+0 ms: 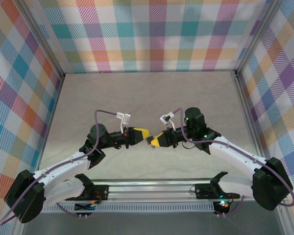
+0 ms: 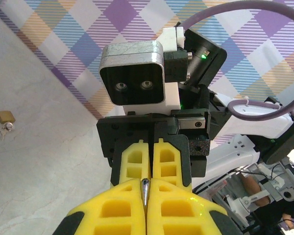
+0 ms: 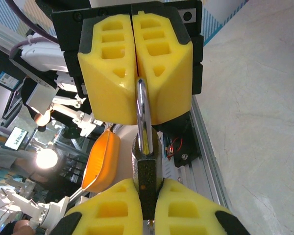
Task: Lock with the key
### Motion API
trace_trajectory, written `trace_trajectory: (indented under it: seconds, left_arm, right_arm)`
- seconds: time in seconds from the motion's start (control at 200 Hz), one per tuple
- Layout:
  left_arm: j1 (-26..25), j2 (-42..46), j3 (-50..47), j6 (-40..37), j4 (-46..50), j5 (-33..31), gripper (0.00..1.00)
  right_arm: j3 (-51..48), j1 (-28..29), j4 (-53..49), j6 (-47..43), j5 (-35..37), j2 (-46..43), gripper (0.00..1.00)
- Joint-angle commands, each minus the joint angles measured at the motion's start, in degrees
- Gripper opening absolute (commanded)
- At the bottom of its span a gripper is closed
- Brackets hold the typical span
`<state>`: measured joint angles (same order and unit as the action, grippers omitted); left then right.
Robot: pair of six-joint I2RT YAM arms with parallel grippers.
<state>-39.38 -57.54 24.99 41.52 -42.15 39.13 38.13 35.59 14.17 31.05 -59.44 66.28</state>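
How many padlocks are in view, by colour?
Dark padlock: 1, body pinched in the right claw
Brass padlock: 1, lying on the table
Total: 2

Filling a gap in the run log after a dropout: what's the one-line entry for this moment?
left hand: shut on shackle | right hand: shut on lock | brass padlock: on table

Closed left end effector [image 1: 147,136] meets closed right end effector [image 1: 155,142].
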Motion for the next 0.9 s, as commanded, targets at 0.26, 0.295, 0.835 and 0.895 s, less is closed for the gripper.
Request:
trace_trajectory:
  seconds: [0.26, 0.295, 0.835, 0.895]
  left_arm:
    - [-4.03, -1.85, -0.8, -1.47, 0.97, 5.04, 0.0]
    - [-4.13, -1.87, -0.85, -1.44, 0.93, 5.02, 0.0]
    - [-6.34, -2.77, -1.0, -0.52, -0.86, 6.65, 0.0]
    - [-6.52, -2.57, -0.96, -0.48, -0.96, 6.63, 0.0]
  right_arm:
    - [7.78, -2.64, 15.39, 4.41, 2.82, 2.49, 0.0]
    - [7.93, -2.64, 15.3, 4.35, 3.06, 2.54, 0.0]
    - [10.37, -4.53, 10.98, 0.81, 8.41, 2.89, 0.0]
    - [10.68, -5.07, 11.25, 1.14, 9.0, 2.76, 0.0]
